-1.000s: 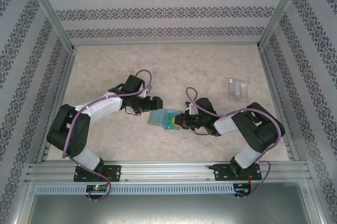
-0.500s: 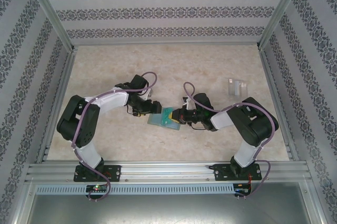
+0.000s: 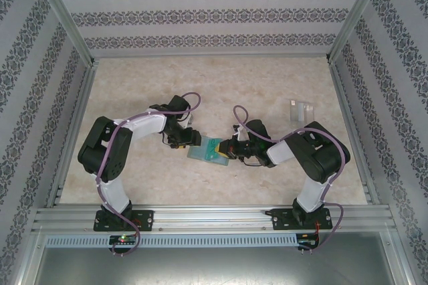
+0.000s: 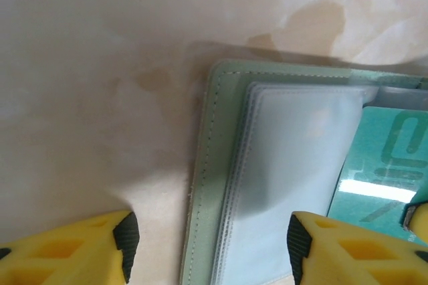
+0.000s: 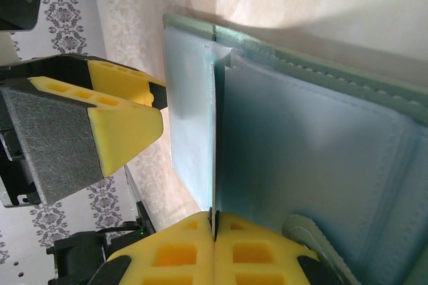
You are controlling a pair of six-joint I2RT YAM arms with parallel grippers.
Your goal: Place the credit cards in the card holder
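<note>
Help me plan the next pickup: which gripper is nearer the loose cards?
Right. The right gripper pinches the card holder mid-table, left of the loose cards; the left gripper sits farther left.

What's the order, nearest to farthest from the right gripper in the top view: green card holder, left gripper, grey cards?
1. Sage-green folding card holder: held by right gripper.
2. Left gripper: holder's left side.
3. Pale grey flat cards: back right.

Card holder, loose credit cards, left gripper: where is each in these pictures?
card holder (image 4: 294,164): left wrist view, on its clear inner sleeve.
credit cards (image 3: 302,110): top external view, middle of the small pale group.
left gripper (image 4: 212,241): left wrist view, midway between its yellow fingertips.
</note>
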